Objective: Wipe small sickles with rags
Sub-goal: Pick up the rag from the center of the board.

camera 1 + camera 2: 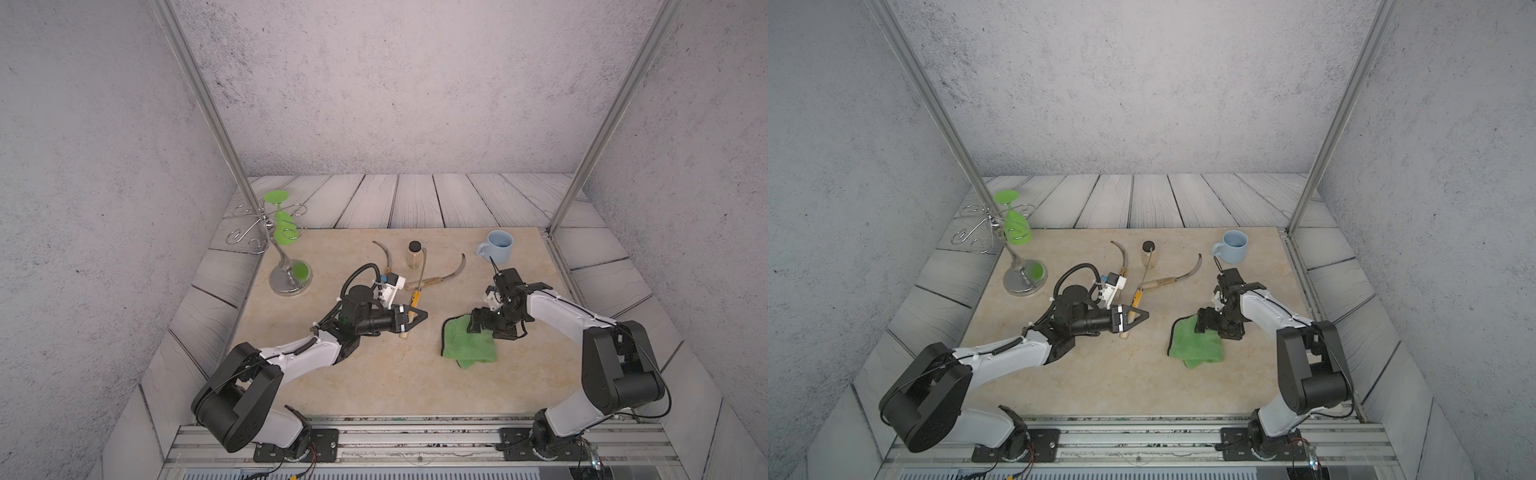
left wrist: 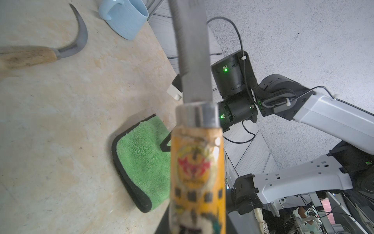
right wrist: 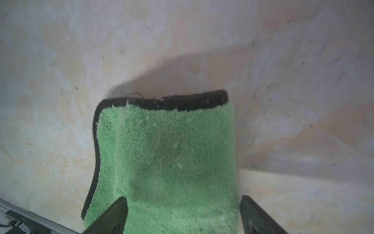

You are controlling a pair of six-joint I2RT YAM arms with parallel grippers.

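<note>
With the tabletop [image 1: 374, 386] read as a dial and twelve at the far wall, a chrome stand [image 1: 291, 280] sits at ten o'clock, and a green goblet [image 1: 283, 227] hangs upside down on it. Between eleven and twelve lies the far sickle [image 1: 385, 252], its handle partly hidden behind the left arm's wrist. Near the dial's centre the left gripper [image 1: 409, 318] has its jaws pressed together on the wooden handle of the labelled sickle [image 1: 415, 297], whose thin grey blade points toward twelve. Just beside that blade stands a small black-capped jar [image 1: 414, 255]. At one o'clock the plain-handled sickle [image 1: 432, 281] lies flat, its blade curving toward a pale blue mug [image 1: 496, 245] at two. At four o'clock the green rag [image 1: 469, 349] lies folded on the table. The right gripper [image 3: 183, 199] hangs over the rag's far end with its jaws spread wide, one on each side of the fold, gripping nothing.
</note>
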